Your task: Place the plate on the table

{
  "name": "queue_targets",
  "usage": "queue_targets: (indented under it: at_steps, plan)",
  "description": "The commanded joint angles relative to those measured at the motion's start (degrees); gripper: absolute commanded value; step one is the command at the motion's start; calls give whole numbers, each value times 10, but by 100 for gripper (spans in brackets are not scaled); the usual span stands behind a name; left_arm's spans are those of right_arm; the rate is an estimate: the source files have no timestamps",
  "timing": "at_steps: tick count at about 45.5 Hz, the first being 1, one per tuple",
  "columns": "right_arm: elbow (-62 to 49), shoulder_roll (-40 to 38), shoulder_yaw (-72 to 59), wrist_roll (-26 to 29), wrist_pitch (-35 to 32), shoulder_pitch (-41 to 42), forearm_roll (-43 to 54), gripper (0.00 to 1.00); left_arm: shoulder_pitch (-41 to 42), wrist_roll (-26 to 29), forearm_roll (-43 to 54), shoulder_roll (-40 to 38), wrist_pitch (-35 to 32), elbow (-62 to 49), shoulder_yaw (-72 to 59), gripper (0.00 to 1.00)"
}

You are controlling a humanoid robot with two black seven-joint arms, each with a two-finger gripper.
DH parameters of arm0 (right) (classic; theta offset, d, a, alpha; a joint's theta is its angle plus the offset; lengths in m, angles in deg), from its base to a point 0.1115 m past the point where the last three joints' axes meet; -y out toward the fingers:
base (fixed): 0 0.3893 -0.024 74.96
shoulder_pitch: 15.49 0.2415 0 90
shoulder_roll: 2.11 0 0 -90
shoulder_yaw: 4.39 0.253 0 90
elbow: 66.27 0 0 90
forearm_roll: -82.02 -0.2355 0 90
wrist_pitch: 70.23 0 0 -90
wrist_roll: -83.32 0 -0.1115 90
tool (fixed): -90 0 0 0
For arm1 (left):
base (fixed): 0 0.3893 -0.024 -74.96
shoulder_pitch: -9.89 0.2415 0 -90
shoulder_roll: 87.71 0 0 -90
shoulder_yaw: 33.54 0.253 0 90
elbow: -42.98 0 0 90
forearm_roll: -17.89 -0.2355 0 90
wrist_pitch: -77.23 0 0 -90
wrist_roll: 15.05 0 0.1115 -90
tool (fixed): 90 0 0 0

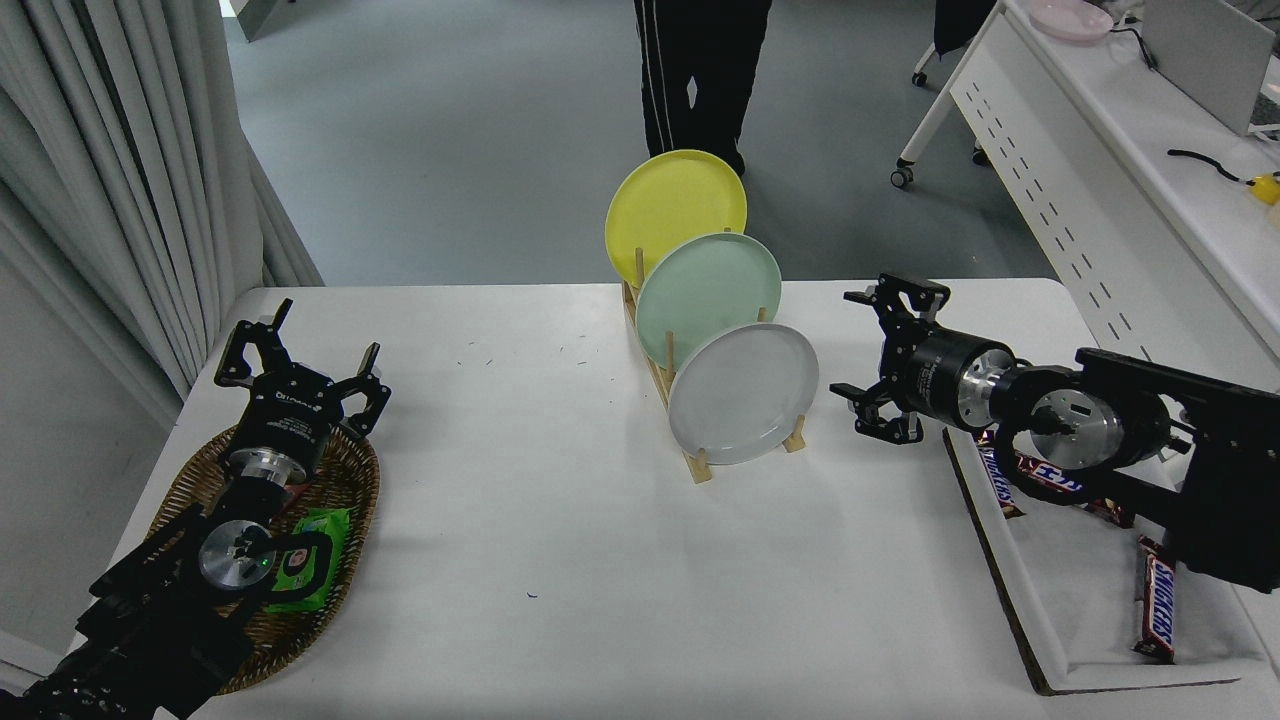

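Parked at lower left over a wicker basket (340, 490): left gripper (300, 370), jaws spread, holding nothing. Mid-table (520, 420), in a wooden rack (668, 395): yellow plate (675, 205), mint plate (708, 285), then the plate (745, 392), grey, upright on edge in the nearest slot. Probably rigid, smooth, light; likely slippery and chippable, best pinched at the raised right rim. Just beside that rim, not touching: right gripper (868, 360), jaws open, empty. Far right: tray (1040, 650) with chocolate bars (1158, 605).
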Motion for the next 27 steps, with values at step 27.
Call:
queue_targets:
  at_steps: [27]
  plan:
    - [-141,157,-7,14,21,23,-2,100,0,0,0,0,0,0,1,100]
